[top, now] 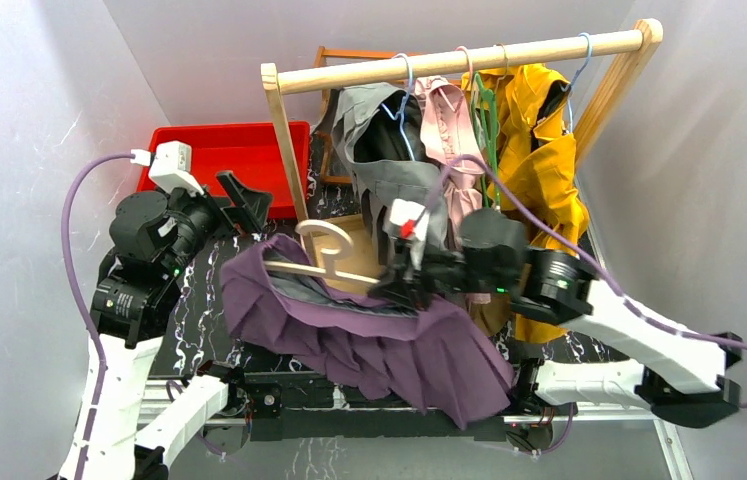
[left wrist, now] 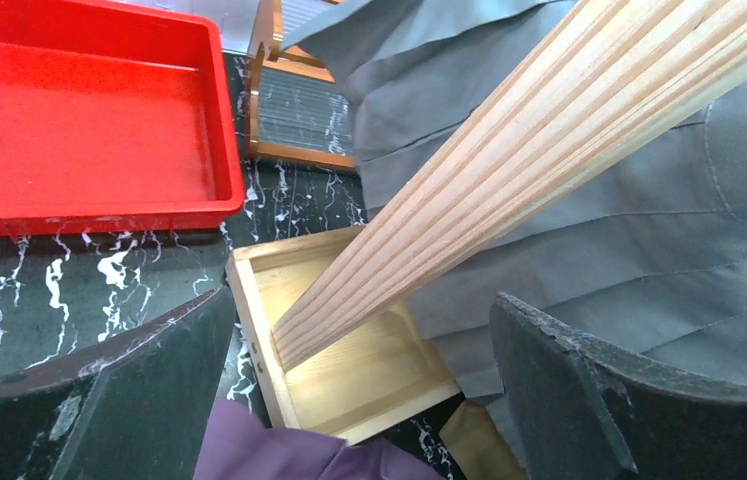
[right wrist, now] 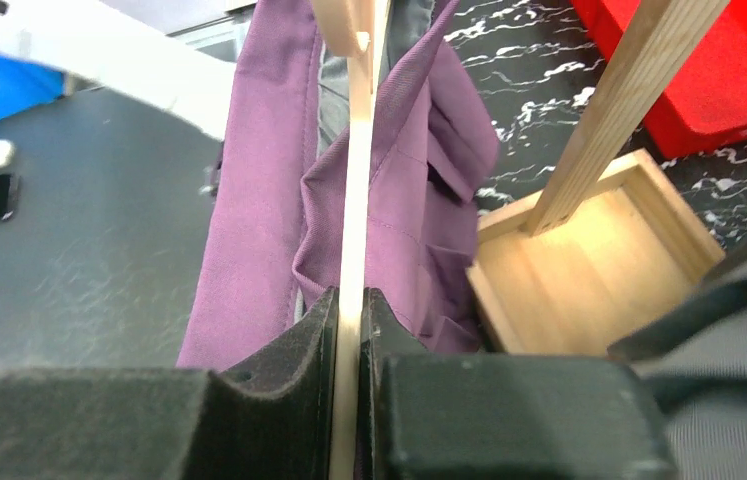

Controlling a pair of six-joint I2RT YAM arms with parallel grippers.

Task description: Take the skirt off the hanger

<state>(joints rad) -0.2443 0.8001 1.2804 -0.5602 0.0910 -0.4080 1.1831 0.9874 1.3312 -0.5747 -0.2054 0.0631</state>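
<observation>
A purple pleated skirt (top: pixel 369 340) hangs on a pale wooden hanger (top: pixel 324 255) held above the table's front. My right gripper (top: pixel 396 283) is shut on the hanger's bar at its right end; in the right wrist view the thin wooden bar (right wrist: pixel 354 200) runs between the shut pads, with purple skirt cloth (right wrist: pixel 249 200) on both sides. My left gripper (top: pixel 239 205) is open and empty, up by the rack's left post (top: pixel 289 150), left of the hanger. In the left wrist view its fingers (left wrist: pixel 129 390) frame the post (left wrist: pixel 529 150), and a bit of skirt (left wrist: pixel 289 450) shows below.
A wooden clothes rack (top: pixel 449 62) holds grey, pink and yellow garments (top: pixel 539 160) on hangers. A red tray (top: pixel 229 155) lies at the back left. A shallow wooden box (left wrist: pixel 369 360) holds the post's foot. The tabletop is dark marble (left wrist: pixel 49 290).
</observation>
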